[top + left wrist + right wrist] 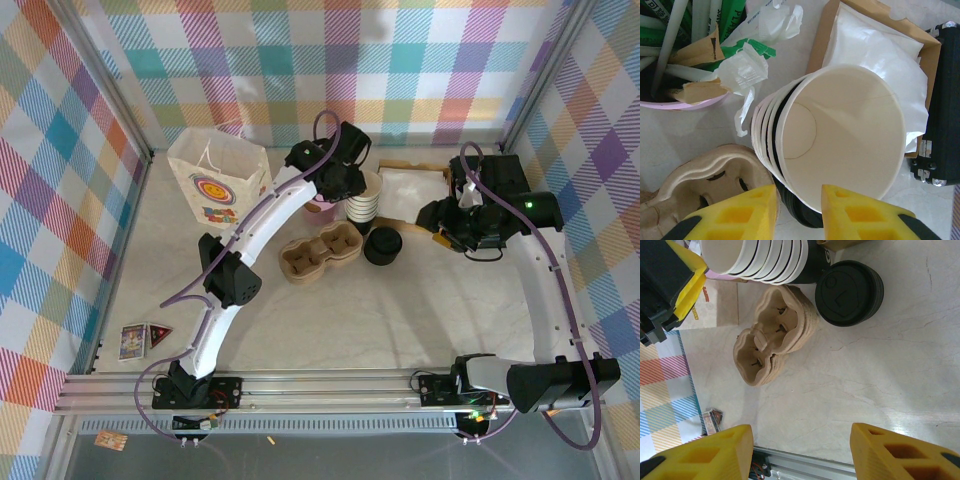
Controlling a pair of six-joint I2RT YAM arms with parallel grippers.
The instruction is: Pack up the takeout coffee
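Takeout coffee: stack of cup lids standing on the desk, well ahead of the part-open right jaws, beside the pulp cup carriers. We judge it light, crushable and slick, best gripped around the rims of the stacked lids. Left jaws, parted, hover over the stacked cups.

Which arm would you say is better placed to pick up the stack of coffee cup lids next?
Probably the right. The right gripper is open and hangs close beside the stack of coffee cup lids, on its right. The left gripper, also open, is at the stack of lidless cups instead.
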